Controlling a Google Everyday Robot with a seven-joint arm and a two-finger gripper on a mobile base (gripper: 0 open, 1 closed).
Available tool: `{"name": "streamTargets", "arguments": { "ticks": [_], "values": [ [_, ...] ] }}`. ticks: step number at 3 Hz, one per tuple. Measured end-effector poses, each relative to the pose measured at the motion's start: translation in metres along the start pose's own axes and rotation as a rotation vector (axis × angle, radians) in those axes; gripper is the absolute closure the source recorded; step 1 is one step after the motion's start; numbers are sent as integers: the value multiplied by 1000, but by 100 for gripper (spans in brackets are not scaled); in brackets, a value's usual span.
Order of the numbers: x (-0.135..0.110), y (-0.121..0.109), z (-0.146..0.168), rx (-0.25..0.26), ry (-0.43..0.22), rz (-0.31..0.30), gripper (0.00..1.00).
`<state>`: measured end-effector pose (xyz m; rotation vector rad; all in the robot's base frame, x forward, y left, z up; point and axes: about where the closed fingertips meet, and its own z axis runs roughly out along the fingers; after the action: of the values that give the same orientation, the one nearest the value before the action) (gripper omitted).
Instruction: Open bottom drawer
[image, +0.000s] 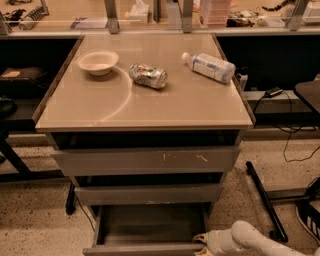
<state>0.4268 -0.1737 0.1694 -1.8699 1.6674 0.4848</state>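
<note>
At floor level | bottom drawer (150, 226) open | pincer (202, 243) at its front-right corner | grip: cannot tell

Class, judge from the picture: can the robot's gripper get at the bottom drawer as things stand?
Probably yes: the gripper sits at a front corner of the pulled-out bottom drawer, with nothing between them.

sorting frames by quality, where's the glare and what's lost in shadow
Camera view: a pale curved sheen crosses the glossy tan tabletop beside the round white bowl; the pulled-out plain grey bottom drawer is dim inside; the white arm's pincer, at that drawer's front right corner, is lit.
</note>
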Motion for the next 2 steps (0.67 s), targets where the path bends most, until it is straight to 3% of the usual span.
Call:
{"name": "streamTargets", "arguments": {
  "ticks": [1, 2],
  "values": [
    [11, 43, 1, -69, 4, -27, 37],
    [7, 41, -3, -69, 4, -27, 59]
  ]
}}
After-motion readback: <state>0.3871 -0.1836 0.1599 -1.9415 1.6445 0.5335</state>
